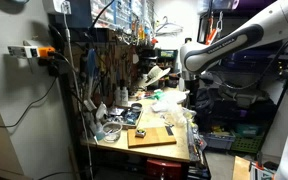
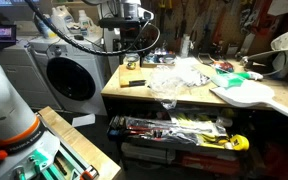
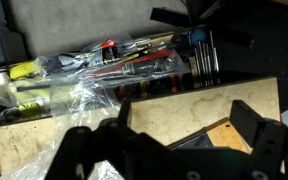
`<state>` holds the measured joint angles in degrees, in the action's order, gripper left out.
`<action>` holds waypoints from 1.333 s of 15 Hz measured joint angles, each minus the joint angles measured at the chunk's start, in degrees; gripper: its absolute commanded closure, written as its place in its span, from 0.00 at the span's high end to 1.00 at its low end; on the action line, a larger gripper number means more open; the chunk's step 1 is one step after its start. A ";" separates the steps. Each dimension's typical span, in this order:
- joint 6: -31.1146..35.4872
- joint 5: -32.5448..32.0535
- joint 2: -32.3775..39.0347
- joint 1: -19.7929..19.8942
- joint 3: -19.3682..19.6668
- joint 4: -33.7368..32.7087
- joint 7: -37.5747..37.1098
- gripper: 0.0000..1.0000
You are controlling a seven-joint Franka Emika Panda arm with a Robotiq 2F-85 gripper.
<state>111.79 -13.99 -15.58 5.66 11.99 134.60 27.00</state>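
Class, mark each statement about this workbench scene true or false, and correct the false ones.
1. The claw is open and holds nothing. True.
2. A washing machine stands beside the workbench. True.
3. The clear plastic bag lies on the floor. False: it lies on top of the workbench.
4. The lower shelf under the bench is bare. False: tools in plastic wrap and a yellow tape measure lie there.
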 measured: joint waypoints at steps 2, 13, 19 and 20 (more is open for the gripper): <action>0.00 0.00 0.00 0.00 0.00 0.00 0.00 1.00; 3.06 3.13 0.69 -2.04 -0.95 -1.15 5.89 1.00; 5.88 18.27 6.16 -6.55 -2.40 -3.71 20.51 1.00; 6.14 21.48 7.48 -6.54 -2.37 -3.98 23.66 1.00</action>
<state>117.92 7.49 -8.11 -0.88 9.62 130.61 50.66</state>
